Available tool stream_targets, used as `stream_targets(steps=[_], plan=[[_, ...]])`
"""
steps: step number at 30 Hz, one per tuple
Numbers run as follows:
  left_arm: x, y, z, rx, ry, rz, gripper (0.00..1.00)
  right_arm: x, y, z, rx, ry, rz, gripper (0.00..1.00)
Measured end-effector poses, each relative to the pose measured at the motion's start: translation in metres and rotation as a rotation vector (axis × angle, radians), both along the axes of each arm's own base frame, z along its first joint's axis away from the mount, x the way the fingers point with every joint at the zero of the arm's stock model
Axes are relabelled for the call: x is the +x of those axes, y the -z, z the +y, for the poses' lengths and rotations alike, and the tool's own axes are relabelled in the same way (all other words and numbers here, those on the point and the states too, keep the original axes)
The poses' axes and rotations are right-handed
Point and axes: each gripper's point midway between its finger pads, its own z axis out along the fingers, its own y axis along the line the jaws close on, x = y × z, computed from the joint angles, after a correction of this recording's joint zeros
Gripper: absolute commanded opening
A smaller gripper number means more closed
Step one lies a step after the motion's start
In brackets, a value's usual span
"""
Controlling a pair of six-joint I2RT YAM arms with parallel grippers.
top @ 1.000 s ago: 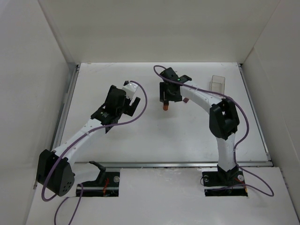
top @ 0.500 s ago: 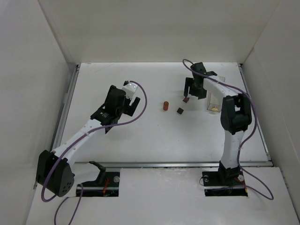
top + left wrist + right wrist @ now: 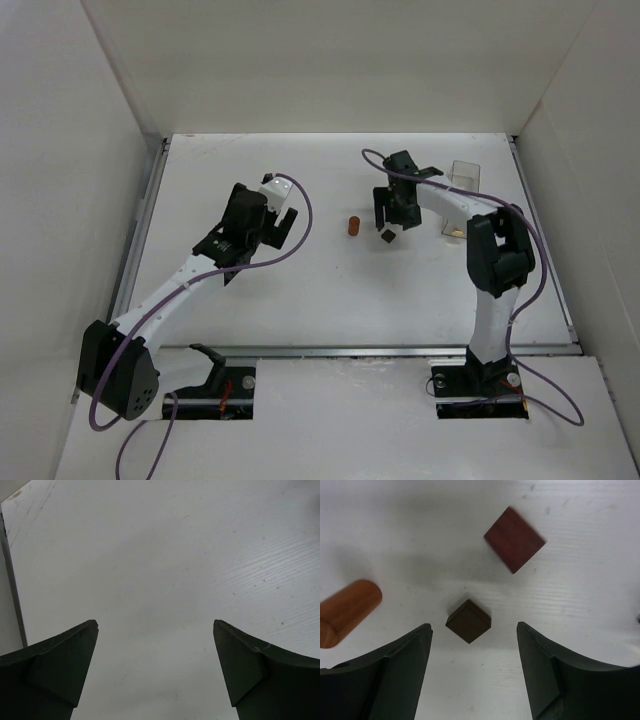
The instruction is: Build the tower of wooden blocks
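The dark brown cube (image 3: pixel 468 621) sits on the white table, just ahead of and between the open fingers of my right gripper (image 3: pixel 473 628), which touches nothing. The orange-brown cylinder (image 3: pixel 347 611) stands upright to the cube's left. A larger reddish-brown block (image 3: pixel 514 539) lies beyond the cube. From above, the right gripper (image 3: pixel 390 220) hovers over the cube (image 3: pixel 386 236), with the cylinder (image 3: pixel 352 226) to its left. My left gripper (image 3: pixel 283 215) is open and empty over bare table, as its wrist view (image 3: pixel 154 630) also shows.
A clear plastic rectangular container (image 3: pixel 462 185) stands at the back right, close to the right arm, with a small yellowish piece at its near end. White walls enclose the table on three sides, and a metal rail runs along its left edge (image 3: pixel 140 240).
The right gripper left the cylinder, swung right toward the container, then came back left over the dark cube. The left arm has not moved.
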Motion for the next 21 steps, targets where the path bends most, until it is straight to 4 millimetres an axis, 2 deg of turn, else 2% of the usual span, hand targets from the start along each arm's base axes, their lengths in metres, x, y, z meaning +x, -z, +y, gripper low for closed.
stream_targets(steps=[5,12,16,21], plan=[[0.000,0.000,-0.001,-0.003,0.007,0.002,1.00,-0.025,0.019,0.005,-0.040,-0.079,0.066,0.74],[-0.001,0.001,-0.003,-0.009,0.016,0.004,1.00,-0.024,0.034,0.000,-0.084,-0.122,0.091,0.67],[-0.001,0.001,-0.004,-0.009,0.018,0.005,1.00,-0.023,0.036,-0.003,-0.109,-0.144,0.089,0.65],[-0.001,0.001,-0.004,-0.010,0.019,0.005,1.00,-0.016,0.035,-0.002,-0.127,-0.185,0.076,0.55]])
